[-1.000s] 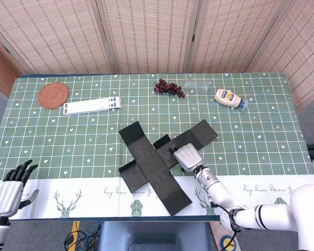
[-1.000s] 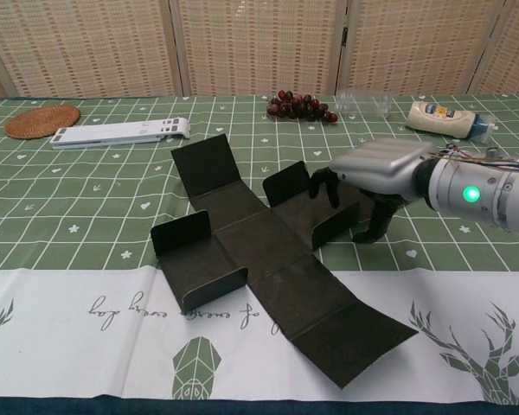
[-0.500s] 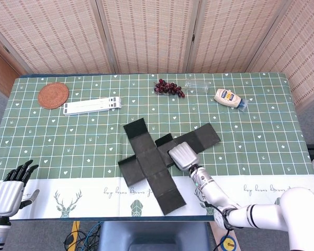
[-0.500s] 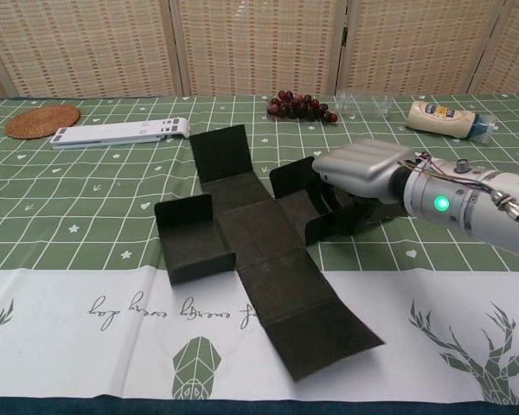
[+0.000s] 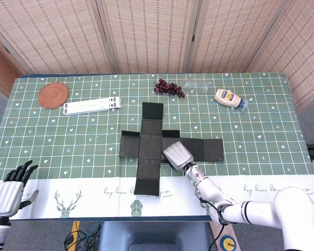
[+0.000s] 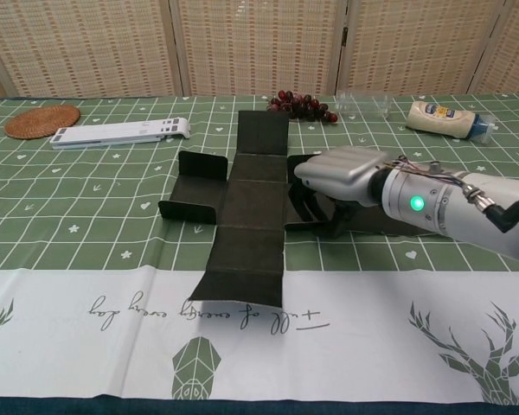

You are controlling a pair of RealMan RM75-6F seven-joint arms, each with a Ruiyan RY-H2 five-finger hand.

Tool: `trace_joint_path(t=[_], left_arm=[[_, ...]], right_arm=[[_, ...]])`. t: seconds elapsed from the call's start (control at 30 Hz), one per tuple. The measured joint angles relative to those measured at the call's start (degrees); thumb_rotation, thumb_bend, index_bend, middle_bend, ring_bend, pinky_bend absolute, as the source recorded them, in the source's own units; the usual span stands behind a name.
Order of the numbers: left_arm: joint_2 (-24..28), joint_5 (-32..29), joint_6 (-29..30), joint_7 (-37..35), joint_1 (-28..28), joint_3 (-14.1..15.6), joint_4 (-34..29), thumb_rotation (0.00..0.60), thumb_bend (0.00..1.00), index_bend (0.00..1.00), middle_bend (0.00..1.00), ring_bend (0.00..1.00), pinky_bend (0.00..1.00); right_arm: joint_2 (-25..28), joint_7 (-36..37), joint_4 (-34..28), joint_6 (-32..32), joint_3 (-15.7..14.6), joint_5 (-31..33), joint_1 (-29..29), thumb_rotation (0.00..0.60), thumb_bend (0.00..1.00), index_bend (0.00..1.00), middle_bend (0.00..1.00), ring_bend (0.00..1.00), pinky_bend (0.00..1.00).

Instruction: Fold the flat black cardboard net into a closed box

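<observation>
The black cardboard net [image 5: 150, 140] lies flat as a cross, squared to the table edges, its long arm pointing right. In the chest view the net [image 6: 251, 203] has low side flaps standing up at left and right. My right hand [image 5: 177, 154] rests on the net's right arm, fingers curled down over a raised flap; the chest view shows this hand [image 6: 342, 169] with its fingertips [image 6: 308, 204] hooked on that panel. My left hand [image 5: 10, 188] hangs off the near left corner, fingers apart, holding nothing.
Along the far side lie a round woven coaster [image 5: 53, 95], a white folding stand [image 5: 92, 105], a bunch of dark grapes [image 5: 168, 87], a clear plastic item [image 5: 198, 86] and a mayonnaise bottle [image 5: 229, 98]. Folding screens stand behind the table.
The net has turned clockwise from a diagonal lie to square with the table, dragged by my right hand, which slid left. The left hand has not moved.
</observation>
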Motion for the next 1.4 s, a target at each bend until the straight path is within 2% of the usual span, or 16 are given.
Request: trace_joint_path(t=[0.5,0.73,0.83,0.9,1.0,1.07,1.17,1.4], left_arm=[[0.4,-0.2,-0.3,1.8,-0.3,-0.1,-1.5,0.600,0.27,0.16,0.10,0.14,0.20],[0.5,-0.2,-0.5,2.8,-0.5,-0.1,-2.5,0.600,0.27,0.16,0.10,0.14,0.20],[0.6,-0.4,-0.5,2.9,-0.5,-0.1,-2.6,0.600,0.27,0.16,0.10,0.14,0.20],[0.6,-0.4,-0.6,2.9,-0.5,-0.1,-2.6,0.600,0.27,0.16,0.10,0.14,0.20],[0.5,-0.3,-0.7,2.9,-0.6,-0.1,-2.5,0.600,0.27,0.16,0.10,0.14,0.20],[0.4,-0.2,-0.7,2.9,-0.8,-0.2,-2.4,0.600,0.27,0.16,0.10,0.14,0.20],[0.2,-0.2,-0.8,2.8,-0.9,-0.3,-2.3,0.600,0.27,0.16,0.10,0.14,0.20],[0.0,0.1,-1.2,2.6,-1.5,-0.4,-2.0,0.600,0.27,0.16,0.10,0.14,0.20]], right_arm=[[4.4,16.9,6.0,-3.8,-0.1,-18.2,1.0,0.600,0.45,0.56,0.59,0.94,1.00],[4.5,20.3,8.5,-4.1,-0.3,-21.1,0.8,0.600,0.44,0.56,0.58,0.93,1.00],[4.1,21.0,9.0,-3.6,-0.4,-21.4,0.2,0.600,0.43,0.55,0.52,0.92,1.00],[4.1,21.0,9.0,-3.0,-0.4,-21.3,-0.4,0.600,0.43,0.50,0.46,0.90,1.00],[4.1,20.4,8.6,-2.0,-0.2,-20.8,-1.2,0.600,0.42,0.33,0.37,0.88,1.00],[4.5,19.6,8.0,-1.3,0.1,-20.1,-1.8,0.600,0.37,0.19,0.29,0.85,1.00],[5.1,18.7,6.5,-0.5,0.5,-19.2,-2.6,0.600,0.30,0.07,0.20,0.82,1.00],[8.3,16.2,1.8,1.4,1.4,-15.4,-4.9,0.600,0.22,0.01,0.16,0.81,1.00]])
